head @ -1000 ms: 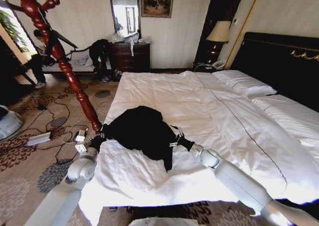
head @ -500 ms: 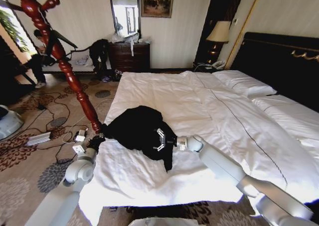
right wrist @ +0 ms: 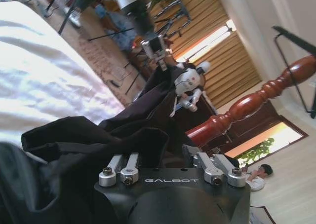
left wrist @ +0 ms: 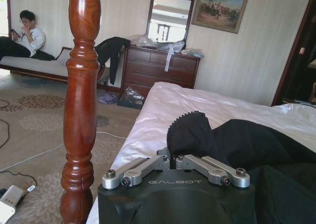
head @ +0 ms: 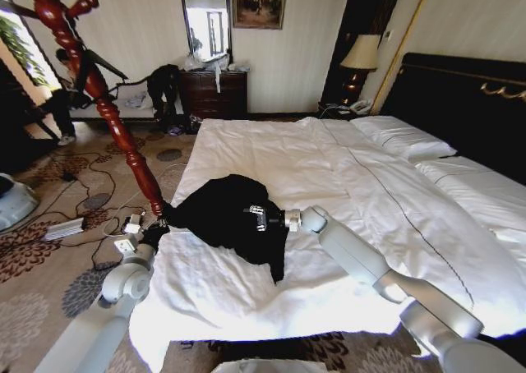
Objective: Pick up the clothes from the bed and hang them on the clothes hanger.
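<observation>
Nearest the robot, the clothes [head: 234, 217] lie bunched on the bed [head: 345, 184] beside its left edge, close to the foot of the clothes hanger [head: 99, 94]. The left gripper [head: 161, 227] sits at the garment's hanger-side corner, its arm stretched forward from low left. The left wrist view adds what the head view hides: the fingers [left wrist: 170, 157] are pressed together on a raised fold of black cloth, with the hanger's pole [left wrist: 81, 105] standing just beside the mattress edge. The right gripper [head: 256, 218] hovers over the garment's middle, arm reaching in from the right with the elbow bent. Its wrist view shows both fingers [right wrist: 123, 167] spread, with cloth bulging between them, and farther off, the left gripper [right wrist: 157, 49] pinching the garment. A second ago the right gripper was at the garment's right edge; it has since slid toward the hanger.
</observation>
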You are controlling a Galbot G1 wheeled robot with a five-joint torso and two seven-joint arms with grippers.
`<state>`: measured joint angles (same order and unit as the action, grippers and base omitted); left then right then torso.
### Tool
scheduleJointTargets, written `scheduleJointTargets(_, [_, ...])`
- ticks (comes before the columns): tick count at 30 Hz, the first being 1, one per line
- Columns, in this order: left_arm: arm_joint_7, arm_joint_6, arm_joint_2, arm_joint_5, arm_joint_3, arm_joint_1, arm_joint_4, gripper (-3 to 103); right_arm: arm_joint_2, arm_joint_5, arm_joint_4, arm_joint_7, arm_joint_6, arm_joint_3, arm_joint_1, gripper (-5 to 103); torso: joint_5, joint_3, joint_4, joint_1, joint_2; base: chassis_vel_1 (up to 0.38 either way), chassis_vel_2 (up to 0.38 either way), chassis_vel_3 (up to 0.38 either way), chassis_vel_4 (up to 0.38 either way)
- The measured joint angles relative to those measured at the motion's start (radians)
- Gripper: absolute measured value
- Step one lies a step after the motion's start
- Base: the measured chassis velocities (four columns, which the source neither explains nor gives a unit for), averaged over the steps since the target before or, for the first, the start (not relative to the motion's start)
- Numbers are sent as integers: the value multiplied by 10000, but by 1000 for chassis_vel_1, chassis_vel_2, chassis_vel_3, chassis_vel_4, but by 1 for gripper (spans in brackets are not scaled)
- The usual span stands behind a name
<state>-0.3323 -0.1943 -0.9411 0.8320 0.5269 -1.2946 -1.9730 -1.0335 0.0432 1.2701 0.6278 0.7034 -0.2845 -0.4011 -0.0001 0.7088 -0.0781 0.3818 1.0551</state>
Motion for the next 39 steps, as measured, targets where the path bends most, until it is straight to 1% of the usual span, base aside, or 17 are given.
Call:
scheduleJointTargets(1, [-2,0,5,0,-20,31,17,0,45,-216,36,-26,0,-41,-51,34,1,0,1,0,0,0,0,0,0])
scheduleJointTargets(3, [-11,0,8,6,-33,61,27,0,79,-349,69,-56,-4,-66,-95,34,1,0,2,0,0,0,0,0,0])
scheduleJointTargets(8, [-58,-2,2,79,-107,168,13,0,172,-682,102,-199,-81,-76,-360,8,1,0,1,0,0,0,0,0,0])
scheduleJointTargets(12, [-65,-4,0,90,-110,156,-28,0,180,-917,102,-332,-128,-28,-421,1,1,0,5,0,0,0,0,0,0])
scheduleJointTargets(15, [-66,-5,15,130,-94,154,-77,0,221,-1294,151,-430,-222,-28,-465,1,0,0,3,0,0,0,0,0,0])
scheduleJointTargets(18, [-34,94,211,480,102,204,-342,0,576,-3320,719,-1331,-848,-250,-621,0,1,1,4,1,0,0,0,0,0])
scheduleJointTargets(19, [-2,131,275,531,167,235,-395,0,656,-3821,892,-1581,-1001,-265,-648,0,0,1,3,1,-1,0,0,0,0])
scheduleJointTargets(20, [-2,131,275,531,167,235,-395,0,656,-3821,892,-1581,-1001,-265,-648,0,0,1,3,1,-1,0,0,0,0])
scheduleJointTargets(21, [85,228,398,646,295,313,-489,0,794,-4635,1223,-2018,-1292,-265,-685,0,-1,0,1,0,0,0,0,0,0])
scheduleJointTargets(22, [235,385,676,902,545,507,-667,0,1007,-5820,1820,-2783,-1841,-165,-698,0,0,0,1,0,0,0,0,0,0])
scheduleJointTargets(24, [469,639,1200,1231,884,880,-891,0,1184,-7015,2431,-3562,-2338,183,-526,0,0,1,0,0,0,0,0,0,0])
scheduleJointTargets(26, [531,708,1363,1301,958,987,-941,0,1218,-7297,2572,-3737,-2454,312,-424,0,0,1,0,0,0,0,0,0,0])
scheduleJointTargets(29, [907,1196,2458,1637,1522,1788,-1235,0,1382,-8699,3240,-4571,-3024,916,545,0,0,1,1,2,0,0,0,0,0])
scheduleJointTargets(31, [949,1245,2656,1705,1621,1923,-1283,0,1409,-8952,3380,-4742,-3133,998,758,0,0,1,2,2,0,0,0,0,0])
scheduleJointTargets(34, [1284,1500,3801,2138,2220,2674,-1416,0,1579,-10165,4252,-5818,-3685,1328,2009,0,-4,1,3,1,0,0,0,0,0])
scheduleJointTargets(36, [1396,1560,4105,2272,2345,2848,-1414,0,1619,-10389,4462,-6003,-3826,1403,2292,0,-1,0,4,1,0,0,0,0,0])
scheduleJointTargets(39, [1608,1674,5204,3103,2692,3687,-1244,0,1847,-11181,5250,-6676,-4444,1624,3446,0,-3,0,3,1,1,0,0,0,0])
